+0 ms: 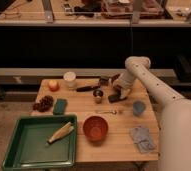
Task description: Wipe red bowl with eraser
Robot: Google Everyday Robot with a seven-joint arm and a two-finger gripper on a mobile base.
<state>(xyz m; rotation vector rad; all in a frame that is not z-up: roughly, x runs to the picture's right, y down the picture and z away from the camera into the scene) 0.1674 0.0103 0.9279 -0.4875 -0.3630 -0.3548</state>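
The red bowl [95,128] is orange-red and stands upright near the table's front edge, right of the green tray. A small black block, the eraser [116,98], lies at the back right of the table. My gripper [118,92] hangs right over the eraser, still some way above it, well behind the bowl and slightly to its right. A darker bowl-like shape [115,79] sits just behind the gripper, partly hidden by the arm.
A green tray [19,150] at front left holds a yellowish corn-like piece [60,132]. Also on the table: a teal block [60,105], a black-handled tool [87,88], a white cup [69,79], an orange [53,85], a small metal cup [98,94], a blue cup [138,108], a grey cloth [141,138].
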